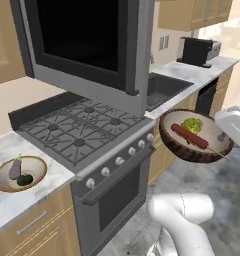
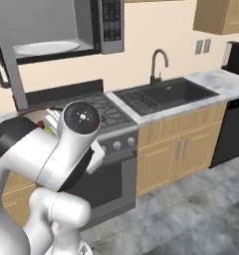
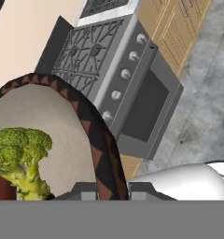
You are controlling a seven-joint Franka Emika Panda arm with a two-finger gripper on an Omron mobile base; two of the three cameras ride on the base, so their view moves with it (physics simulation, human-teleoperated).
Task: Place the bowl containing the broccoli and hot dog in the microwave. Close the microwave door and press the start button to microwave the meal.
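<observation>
In the left base view the bowl (image 1: pixel 194 137) hangs in the air out in front of the stove (image 1: pixel 82 131), off its right front corner and over the floor (image 1: pixel 227 190), its far right rim meeting the white hand; inside it the hot dog (image 1: pixel 189 136) lies lengthwise with the broccoli (image 1: pixel 193 124) just behind it. Up and left of the bowl the microwave door (image 1: pixel 79 40) stands swung open over the burners, its lower corner near the bowl's rim. Far left on the counter (image 1: pixel 7 150) sits a light-tan bowl (image 1: pixel 19 172) holding an eggplant (image 1: pixel 15 168) and a dark round item. In the right base view the microwave (image 2: pixel 57 30) is open above the stove, its white turntable (image 2: pixel 46 48) bare, and the sink (image 2: pixel 164 97) lies to the right. In the hand view the claw (image 3: pixel 113 189) is narrowly closed on the bowl's dark rim, one finger on each side of the wall, the broccoli just inside the rim and the oven front beyond the rim.
</observation>
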